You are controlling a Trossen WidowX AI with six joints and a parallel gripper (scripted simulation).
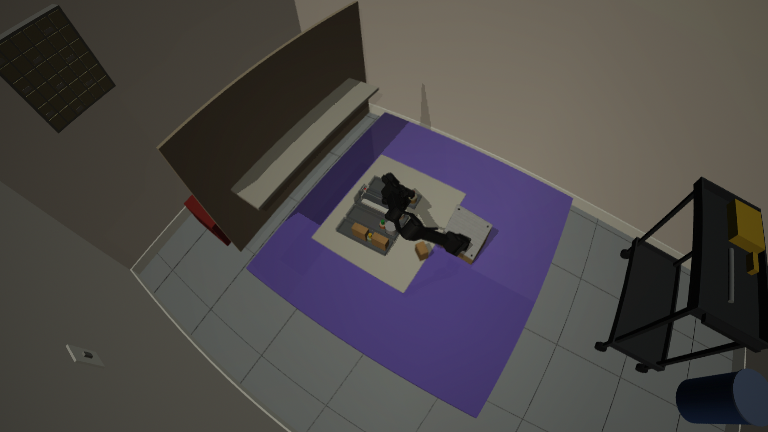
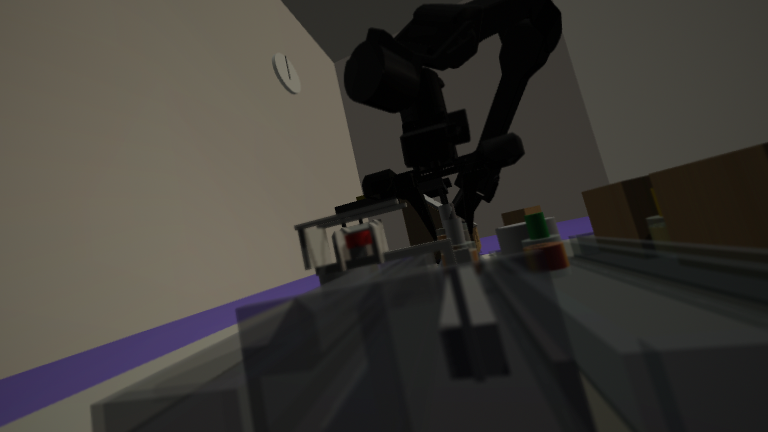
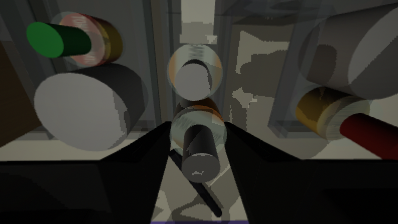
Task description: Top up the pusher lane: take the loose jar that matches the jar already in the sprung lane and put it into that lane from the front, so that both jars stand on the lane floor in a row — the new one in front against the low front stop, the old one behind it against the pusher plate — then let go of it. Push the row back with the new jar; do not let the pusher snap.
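top: high, far | exterior: low, near | wrist: close; all share lanes (image 3: 192, 30)

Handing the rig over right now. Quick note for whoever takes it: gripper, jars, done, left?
Gripper: shut on the grey-capped jar, held upright between the fingers.
Matching jar: in the lane, directly ahead of the held one; whether they touch cannot be told.
Green-capped jar and red-capped jar stand off to the sides, not part of this.
Done: pick, line-up with the lane.
Left: push the row back slowly, seat the new jar behind the front stop, release.
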